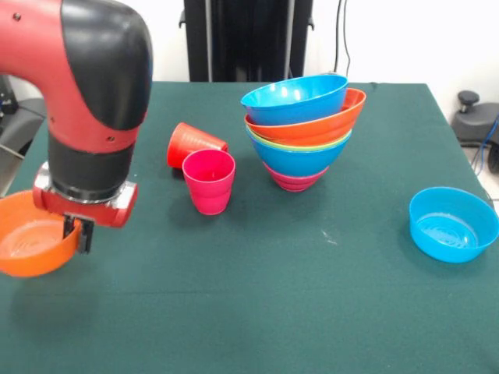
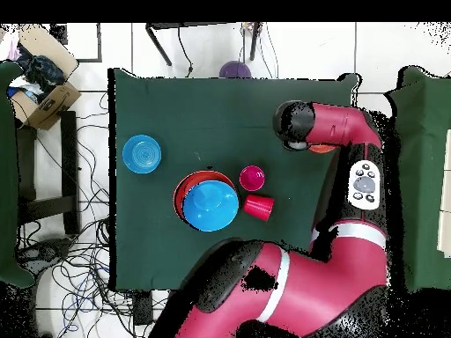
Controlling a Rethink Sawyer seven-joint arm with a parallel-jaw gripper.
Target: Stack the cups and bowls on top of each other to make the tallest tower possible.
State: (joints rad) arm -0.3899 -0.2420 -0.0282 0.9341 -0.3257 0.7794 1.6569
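One gripper (image 1: 78, 234) grips the small orange bowl's (image 1: 31, 248) rim (fingers closed) at the table (image 1: 312, 312) edge.

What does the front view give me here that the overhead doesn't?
Front only: the gripper at the orange bowl, and the tower's stacked rims down to magenta. Overhead only: a purple bowl past the table's edge; the arm hides most of the orange bowl. Both: pink cup, tipped red cup, light blue bowl.
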